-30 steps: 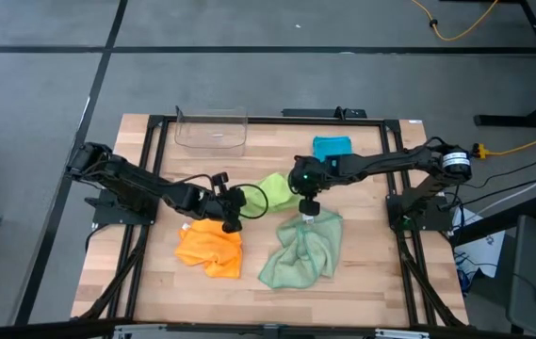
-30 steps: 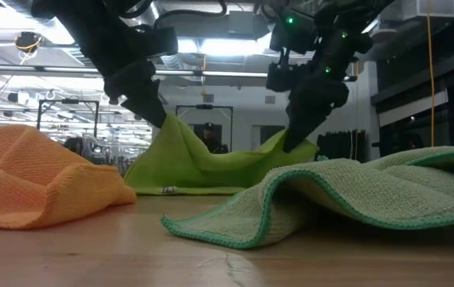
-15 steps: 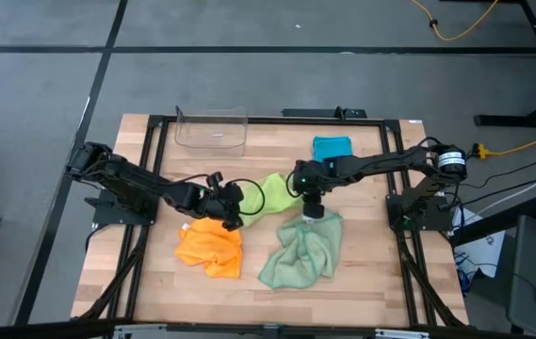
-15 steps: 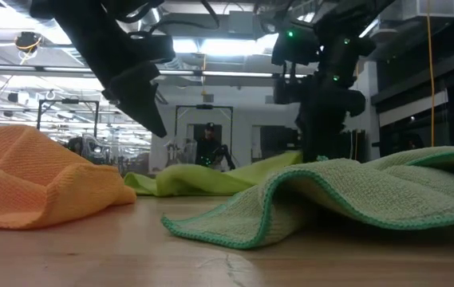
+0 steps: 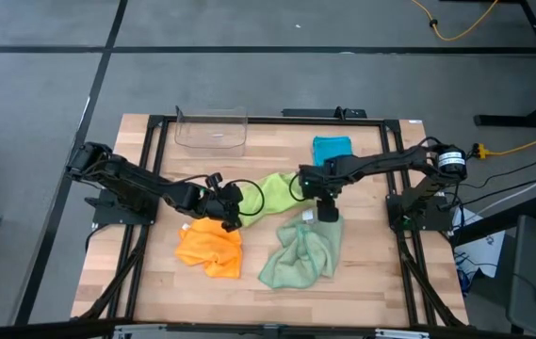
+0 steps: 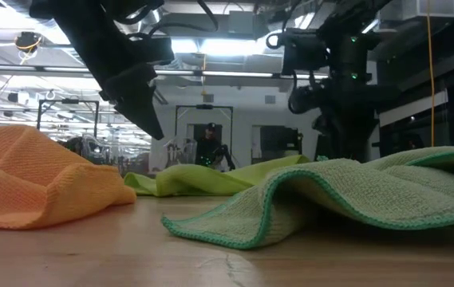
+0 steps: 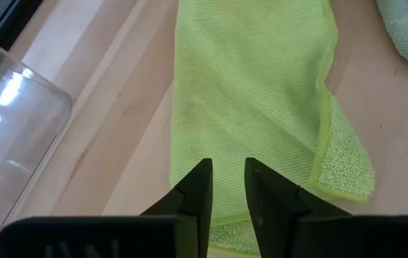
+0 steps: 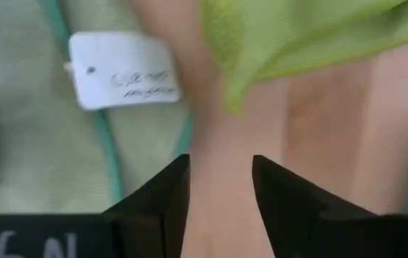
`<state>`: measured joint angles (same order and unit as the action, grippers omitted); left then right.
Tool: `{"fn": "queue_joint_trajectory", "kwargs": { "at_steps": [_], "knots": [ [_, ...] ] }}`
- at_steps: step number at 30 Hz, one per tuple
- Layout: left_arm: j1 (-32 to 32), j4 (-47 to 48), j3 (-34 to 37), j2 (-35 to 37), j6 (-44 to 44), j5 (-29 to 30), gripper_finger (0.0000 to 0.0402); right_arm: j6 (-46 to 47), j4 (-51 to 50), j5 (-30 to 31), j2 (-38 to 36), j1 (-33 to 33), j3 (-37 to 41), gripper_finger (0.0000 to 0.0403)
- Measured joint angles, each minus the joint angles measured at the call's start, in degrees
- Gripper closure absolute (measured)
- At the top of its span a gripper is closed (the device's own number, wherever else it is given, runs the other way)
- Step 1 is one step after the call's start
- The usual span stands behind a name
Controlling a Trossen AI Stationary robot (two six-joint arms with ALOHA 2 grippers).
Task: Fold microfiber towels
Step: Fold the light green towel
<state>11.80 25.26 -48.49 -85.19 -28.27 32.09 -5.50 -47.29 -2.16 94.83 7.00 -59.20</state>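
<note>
So far, little of the folding appears done: the lime green microfiber towel (image 5: 269, 190) is laid out flat as a long strip near the middle of the light wooden slatted table (image 5: 145, 282), one corner turned over, with no finished fold to be seen on it. Just beside the lime towel, toward the table's front edge, the pale sage green towel with a teal hem (image 5: 303, 250) is left rumpled, and beside that the orange towel (image 5: 211, 249) is bunched in a heap. Behind the lime towel, the teal blue towel (image 5: 332, 148) sits as a small compact rectangle, which may be judged already folded. Three cloths are thus judged left to do.

The left gripper (image 7: 226, 188) is held over one end of the lime towel, its fingers slightly parted and pinching nothing. The right gripper (image 8: 220, 188) is placed at the other end, over bare wood between lime and sage cloth, fingers spread and empty. A clear plastic bin (image 5: 211, 130) is set behind the lime towel, well apart
</note>
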Motion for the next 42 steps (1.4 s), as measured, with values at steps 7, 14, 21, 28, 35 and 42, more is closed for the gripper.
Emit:
{"fn": "queue_joint_trajectory", "kwargs": {
  "at_steps": [7, 14, 21, 28, 35, 42],
  "knots": [
    [-4.0, 1.2, 0.0, 0.0, -6.2, -0.4, 0.0327, -8.4, -3.0, 7.0, -0.1, 2.7, -7.3, 0.0249],
    [-8.8, 7.5, 0.0, 0.0, -5.8, -6.2, 0.0327, -9.5, 1.3, -0.7, -2.7, 9.7, -5.8, 0.0249],
    [-10.2, 12.1, 0.0, 0.0, -2.5, -7.1, 0.0327, -11.2, 24.5, -29.1, -2.4, 8.8, -1.9, 0.0249],
    [-14.4, 19.2, 0.0, 3.7, 9.6, -16.9, 0.0328, -10.1, 41.3, -16.8, 1.4, -1.0, -1.4, 0.0249],
    [-13.2, 22.1, 0.0, 15.0, 15.3, -11.1, 0.0328, -15.5, 48.1, 3.4, 6.1, -11.1, -1.3, 0.0249],
    [-11.5, 19.9, 0.0, 24.7, 12.9, -3.6, 0.0328, -4.5, 52.5, 16.7, 15.0, -14.8, -5.1, 0.0249]
  ]
}}
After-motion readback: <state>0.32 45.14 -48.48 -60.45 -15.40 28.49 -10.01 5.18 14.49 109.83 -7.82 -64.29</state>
